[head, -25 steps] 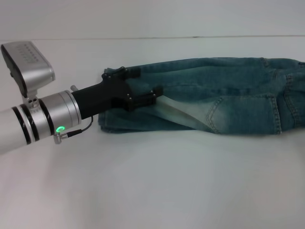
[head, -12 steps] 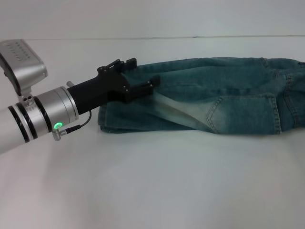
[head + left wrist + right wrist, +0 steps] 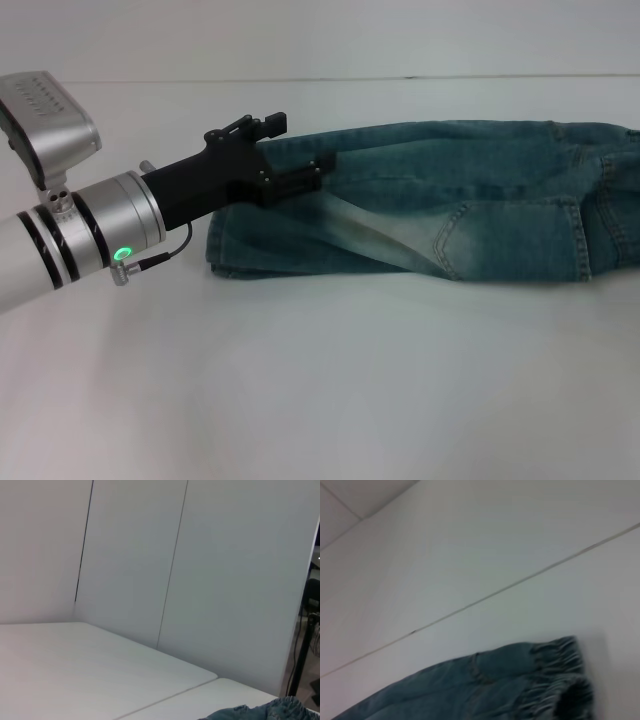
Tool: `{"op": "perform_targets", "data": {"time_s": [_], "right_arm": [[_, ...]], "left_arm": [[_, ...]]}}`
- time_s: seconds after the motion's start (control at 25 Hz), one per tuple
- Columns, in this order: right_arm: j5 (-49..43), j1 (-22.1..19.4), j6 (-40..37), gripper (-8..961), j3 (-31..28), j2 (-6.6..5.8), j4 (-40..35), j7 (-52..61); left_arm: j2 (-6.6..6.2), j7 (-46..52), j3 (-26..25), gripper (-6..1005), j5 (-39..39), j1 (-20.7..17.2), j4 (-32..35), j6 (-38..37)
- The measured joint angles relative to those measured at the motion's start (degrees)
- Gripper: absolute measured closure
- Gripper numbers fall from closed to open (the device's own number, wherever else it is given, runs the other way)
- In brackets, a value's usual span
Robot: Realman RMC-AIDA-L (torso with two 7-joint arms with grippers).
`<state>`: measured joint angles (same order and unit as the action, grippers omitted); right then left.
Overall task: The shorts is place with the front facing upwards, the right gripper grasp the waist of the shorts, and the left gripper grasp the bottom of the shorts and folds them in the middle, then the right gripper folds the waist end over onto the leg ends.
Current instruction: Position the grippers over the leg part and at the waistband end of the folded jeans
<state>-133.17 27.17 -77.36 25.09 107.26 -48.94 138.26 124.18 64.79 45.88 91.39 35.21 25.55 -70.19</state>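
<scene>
Blue denim shorts (image 3: 450, 200) lie folded lengthwise on the white table (image 3: 300, 380). Their leg ends are at the left and their waist runs off the right edge of the head view. My left gripper (image 3: 297, 145) hovers over the leg ends, open, with nothing between its black fingers (image 3: 320, 166). The left wrist view catches only a scrap of the denim (image 3: 280, 711) at its edge. In the right wrist view the gathered elastic waist (image 3: 560, 675) of the shorts shows close by. My right gripper is out of view.
A thin seam (image 3: 400, 77) runs across the far part of the table. White wall panels (image 3: 200, 580) stand behind the table.
My left gripper has risen off the leg ends and drawn back a little to the left. The shorts have stayed put.
</scene>
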Motion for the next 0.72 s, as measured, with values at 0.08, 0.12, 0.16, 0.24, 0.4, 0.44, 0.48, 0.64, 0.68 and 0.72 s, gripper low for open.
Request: {"op": "perform_targets", "data": {"time_s": [0.08,0.12,0.16,0.24,0.4,0.44,0.48,0.64,0.68,0.72], "right_arm": [[-0.17,-0.36,1.50,138,-0.08,-0.08,-0.11,0.08],[-0.42,-0.52,2.42,138,0.00,-0.13,-0.07,0.12],[-0.73,-0.61,3.26,138,0.11,-0.14,0.04,0.14],[-1.60,-0.60,4.98,138,0.24,-0.05,0.38,0.12],[-2.28,-0.11,6.55,138,0.69,0.63,0.57,-0.21],[-2.27,0.00,6.68,138,0.77,0.80,0.58,-0.28],[-2.21,0.16,6.79,138,0.79,1.00,0.58,-0.34],[-2.16,0.81,7.02,139,0.84,1.62,0.72,-0.51],[-2.18,0.97,7.27,139,0.89,1.74,0.89,-0.58],[-2.18,1.15,7.67,139,1.08,1.81,1.26,-0.65]], "left_arm": [[-0.01,0.00,0.00,107,0.09,0.03,0.00,0.23],[-0.01,0.00,0.02,107,0.16,0.06,0.00,0.36],[-0.01,0.00,0.07,108,0.20,0.09,-0.01,0.42],[-0.01,0.00,0.35,108,0.19,0.16,-0.02,0.42],[0.05,0.00,0.75,109,0.06,0.54,-0.06,0.42],[0.07,0.00,0.76,110,0.10,0.62,-0.08,0.42],[0.09,0.01,0.79,110,0.17,0.71,-0.11,0.42],[0.12,0.03,1.70,111,-0.03,0.83,-0.12,0.44],[0.15,0.03,1.87,111,-0.08,0.83,-0.11,0.46],[0.16,0.03,1.98,112,-0.08,0.83,-0.09,0.47]]}}
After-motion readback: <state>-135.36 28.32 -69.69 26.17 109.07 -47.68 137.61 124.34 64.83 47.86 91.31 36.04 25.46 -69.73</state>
